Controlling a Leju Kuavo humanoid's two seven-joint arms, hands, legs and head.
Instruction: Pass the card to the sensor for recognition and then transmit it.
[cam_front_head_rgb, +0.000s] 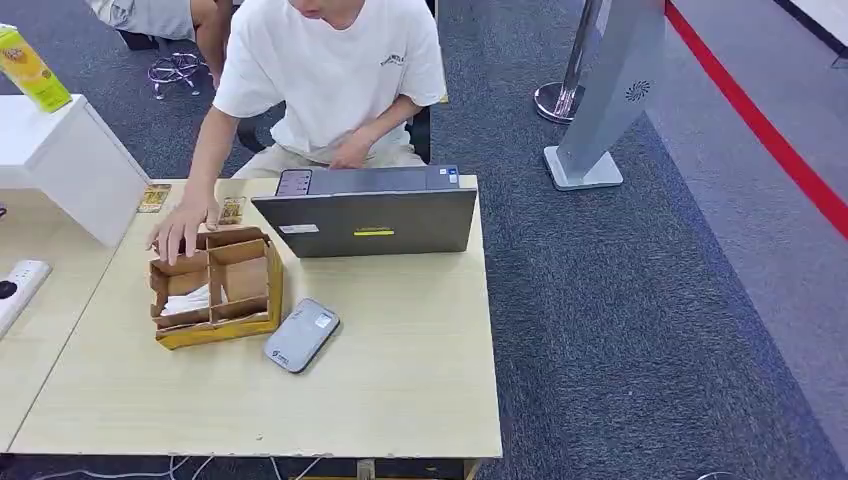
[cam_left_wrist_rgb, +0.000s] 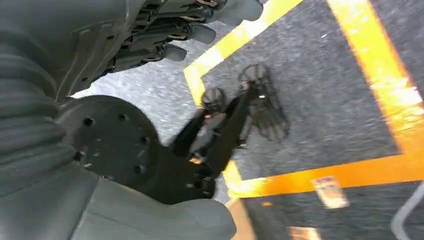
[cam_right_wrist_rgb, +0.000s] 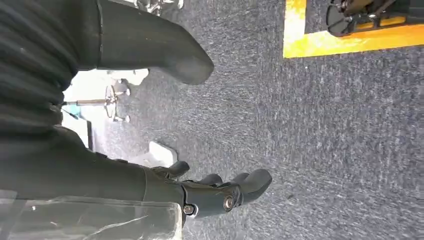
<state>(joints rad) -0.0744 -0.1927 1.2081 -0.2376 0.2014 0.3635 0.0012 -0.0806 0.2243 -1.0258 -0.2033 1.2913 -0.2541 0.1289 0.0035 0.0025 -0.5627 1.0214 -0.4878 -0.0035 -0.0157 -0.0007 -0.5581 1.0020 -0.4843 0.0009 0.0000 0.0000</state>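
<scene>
Over grey carpet, left hand (cam_left_wrist_rgb: 200, 30) and right hand (cam_right_wrist_rgb: 220, 192) hang empty, fingers apart

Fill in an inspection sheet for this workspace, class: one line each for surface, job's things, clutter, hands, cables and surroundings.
Surface: light wooden table.
Job's things: grey sensor lies beside a cardboard box with compartments; white cards sit in one compartment.
Clutter: laptop; yellow carton on a white stand; power strip.
Hands: left hand and right hand hang over the carpet, holding nothing.
Cables: white leads under the table's near edge.
Surroundings: a seated person's hand rests on the box; grey kiosk; red barrier belt.
</scene>
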